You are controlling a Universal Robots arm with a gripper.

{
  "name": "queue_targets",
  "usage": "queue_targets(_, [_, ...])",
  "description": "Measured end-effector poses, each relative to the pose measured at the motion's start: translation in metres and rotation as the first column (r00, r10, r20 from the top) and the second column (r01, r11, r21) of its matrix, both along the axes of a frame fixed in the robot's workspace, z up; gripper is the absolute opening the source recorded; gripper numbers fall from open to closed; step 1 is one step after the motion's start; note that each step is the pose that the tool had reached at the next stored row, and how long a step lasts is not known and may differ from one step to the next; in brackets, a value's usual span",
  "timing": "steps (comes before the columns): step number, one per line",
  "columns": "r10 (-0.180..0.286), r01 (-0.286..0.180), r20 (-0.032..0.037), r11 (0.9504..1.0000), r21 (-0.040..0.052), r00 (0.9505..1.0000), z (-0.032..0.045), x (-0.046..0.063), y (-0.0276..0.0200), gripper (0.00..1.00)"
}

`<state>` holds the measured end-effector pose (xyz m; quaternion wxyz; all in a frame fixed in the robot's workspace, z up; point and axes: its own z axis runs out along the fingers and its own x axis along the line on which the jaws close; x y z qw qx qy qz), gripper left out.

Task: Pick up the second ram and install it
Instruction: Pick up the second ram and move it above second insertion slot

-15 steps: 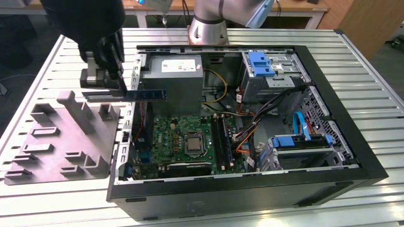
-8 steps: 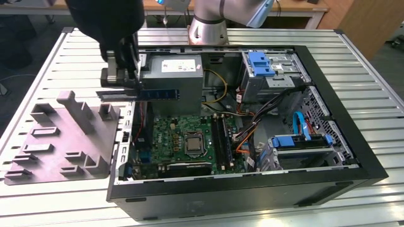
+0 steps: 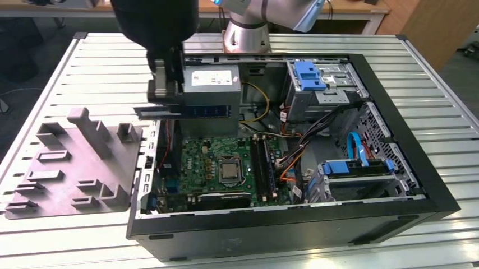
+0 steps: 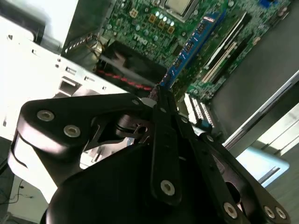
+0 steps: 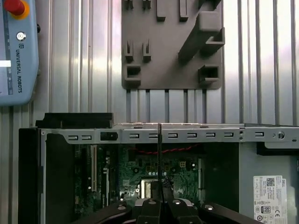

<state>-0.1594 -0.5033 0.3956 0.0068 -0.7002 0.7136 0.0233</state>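
Standing by the bench, I see the gripper (image 3: 166,105) hanging over the open computer case (image 3: 299,230), its fingers (image 4: 163,140) pinched together on the second ram (image 3: 183,111). The dark-blue strip is held on edge and level. It is clamped nearer one end, so a short stub pokes out on one side of the fingers and the longer part runs out on the other. That longer part reaches across the lower front of the grey power supply (image 3: 212,84), which stands just behind it. The strip is up in the air, well clear of the board underneath.

Below the gripper lies the green motherboard (image 3: 213,159), with the square processor socket (image 3: 226,168) almost straight down from the ram. The long black memory slots (image 3: 261,159) lie lower and off to the side the strip's long end points toward.

In the second wrist view the blue strip (image 4: 187,49) juts out from between the black fingers, slanting over the board. In the first wrist view it shows edge-on as a thin dark line (image 5: 160,149).

On the gripper's other side, outside the case wall, a grey moulded holder tray (image 3: 75,162) rests on the slatted metal table (image 3: 105,67). A pale-blue teach pendant (image 5: 14,51) lies on the same table.
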Motion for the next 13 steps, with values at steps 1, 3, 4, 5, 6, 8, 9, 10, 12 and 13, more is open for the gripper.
queue_targets(1, [0.000, 0.000, 0.0000, 1.0000, 0.0000, 1.0000, 0.0000, 0.003, 0.0000, 0.11])
queue_targets(3, [0.000, 0.000, -0.0001, 1.0000, 0.0000, 1.0000, 0.0000, 0.010, 0.0001, 0.11])
queue_targets(4, [0.000, 0.000, 0.0000, 1.0000, 0.0000, 1.0000, 0.0000, 0.013, 0.0001, 0.11])
queue_targets(5, [0.000, 0.000, -0.0001, 1.0000, -0.0001, 1.0000, 0.0000, 0.016, 0.0001, 0.11])
queue_targets(6, [0.000, 0.000, -0.0001, 1.0000, -0.0001, 1.0000, 0.0000, 0.019, 0.0002, 0.11])
queue_targets(8, [0.000, 0.000, 0.0000, 1.0000, 0.0000, 1.0000, 0.0000, 0.026, 0.0003, 0.11])
queue_targets(9, [0.000, 0.000, 0.0000, 1.0000, -0.0001, 1.0000, 0.0000, 0.029, 0.0003, 0.11])
queue_targets(10, [0.000, 0.000, 0.0000, 1.0000, 0.0001, 1.0000, -0.0001, 0.032, 0.0004, 0.11])
queue_targets(12, [0.000, 0.000, 0.0000, 1.0000, 0.0000, 1.0000, -0.0001, 0.038, 0.0005, 0.11])
queue_targets(13, [0.000, 0.000, 0.0000, 1.0000, 0.0000, 1.0000, -0.0002, 0.042, 0.0005, 0.11])
